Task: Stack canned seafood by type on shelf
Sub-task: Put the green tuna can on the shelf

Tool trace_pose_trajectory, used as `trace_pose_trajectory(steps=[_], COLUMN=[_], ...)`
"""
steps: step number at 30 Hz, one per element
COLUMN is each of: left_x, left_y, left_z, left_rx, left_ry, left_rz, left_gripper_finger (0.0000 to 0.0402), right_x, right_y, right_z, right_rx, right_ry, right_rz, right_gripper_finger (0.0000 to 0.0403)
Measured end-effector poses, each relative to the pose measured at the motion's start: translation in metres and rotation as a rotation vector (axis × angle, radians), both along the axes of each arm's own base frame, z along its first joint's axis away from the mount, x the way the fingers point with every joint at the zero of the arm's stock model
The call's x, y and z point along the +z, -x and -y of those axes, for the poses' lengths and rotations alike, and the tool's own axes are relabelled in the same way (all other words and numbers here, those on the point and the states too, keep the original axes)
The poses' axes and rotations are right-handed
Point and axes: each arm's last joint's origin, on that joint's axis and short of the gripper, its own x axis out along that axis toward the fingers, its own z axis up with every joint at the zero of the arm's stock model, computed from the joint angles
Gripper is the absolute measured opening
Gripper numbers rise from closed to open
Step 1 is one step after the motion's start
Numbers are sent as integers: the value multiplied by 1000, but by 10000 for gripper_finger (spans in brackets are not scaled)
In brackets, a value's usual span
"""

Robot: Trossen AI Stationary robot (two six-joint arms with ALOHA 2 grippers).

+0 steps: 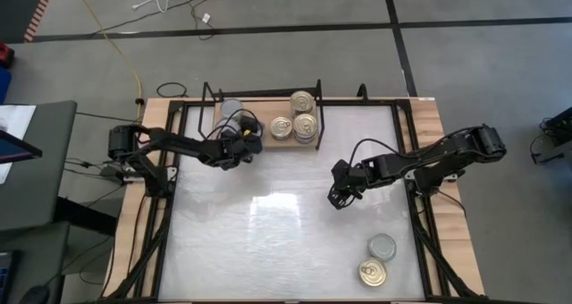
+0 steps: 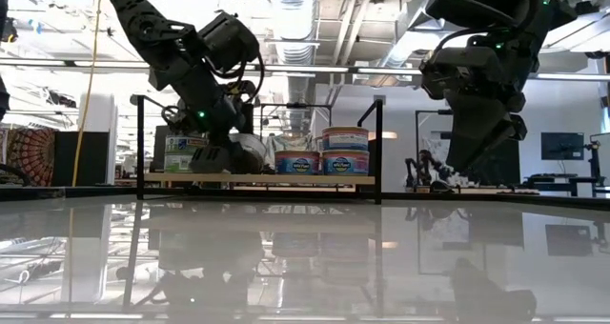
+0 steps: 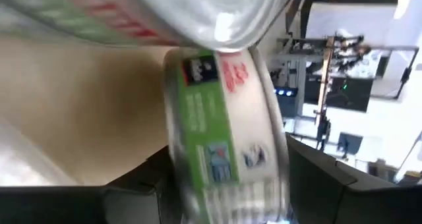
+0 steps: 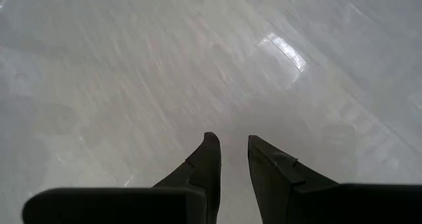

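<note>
The shelf point(image 1: 264, 107), a wooden board in a black wire frame, stands at the table's far side. Gold-topped cans point(image 1: 302, 99) point(image 1: 281, 127) point(image 1: 307, 125) rest on its right part, flat on the board or stacked. A grey-topped can point(image 1: 231, 107) stands at its left. My left gripper point(image 1: 243, 136) reaches over the board's left part. Its fingers stand open at either end of a green-labelled can point(image 3: 224, 151) that sits on the board beside another can point(image 3: 217, 13). My right gripper point(image 1: 338, 197) hangs over bare tabletop, slightly open and holding nothing point(image 4: 231, 141). My left gripper has one finger point(image 3: 330, 184) at the green-labelled can's top end and one at its bottom end. Whether either finger touches the can, I cannot tell.
Two loose cans rest on the white tabletop near its front right corner, one grey-topped point(image 1: 382, 246) and one gold-topped point(image 1: 373, 272). The shelf's black wire uprights point(image 2: 379, 148) rise at its corners. The middle of the tabletop point(image 1: 268, 223) is bare.
</note>
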Motion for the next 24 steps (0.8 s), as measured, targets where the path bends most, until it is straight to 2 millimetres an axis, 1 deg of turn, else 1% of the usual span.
trace_pose_trajectory(steps=[3, 6, 9, 12, 14, 16, 19, 24], left_x=[-2, -4, -2, -3, -5, -2, -1, -1], left_y=[-1, 0, 1, 2, 1, 0, -1, -2], left_z=[3, 5, 3, 4, 6, 7, 7, 8], left_rx=[-53, -39, -34, -76, -75, -67, -89, -108], left_ry=[45, 89, 74, 81, 110, 95, 85, 98], left_rz=[2, 36, 24, -25, -1, 28, -11, -11], left_gripper_finger=[209, 209, 209, 209, 209, 209, 208, 208], right_x=[0, 0, 0, 0, 0, 0, 0, 0], right_y=[0, 0, 0, 0, 0, 0, 0, 0], right_z=[0, 0, 0, 0, 0, 0, 0, -1], right_rx=[0, 0, -6, -13, -14, -14, -16, -14], right_ry=[0, 0, -3, -8, -8, -9, -10, -10], right_rz=[0, 0, 0, 0, 1, 2, 5, 5], right_gripper_finger=[103, 103, 103, 103, 103, 103, 103, 103])
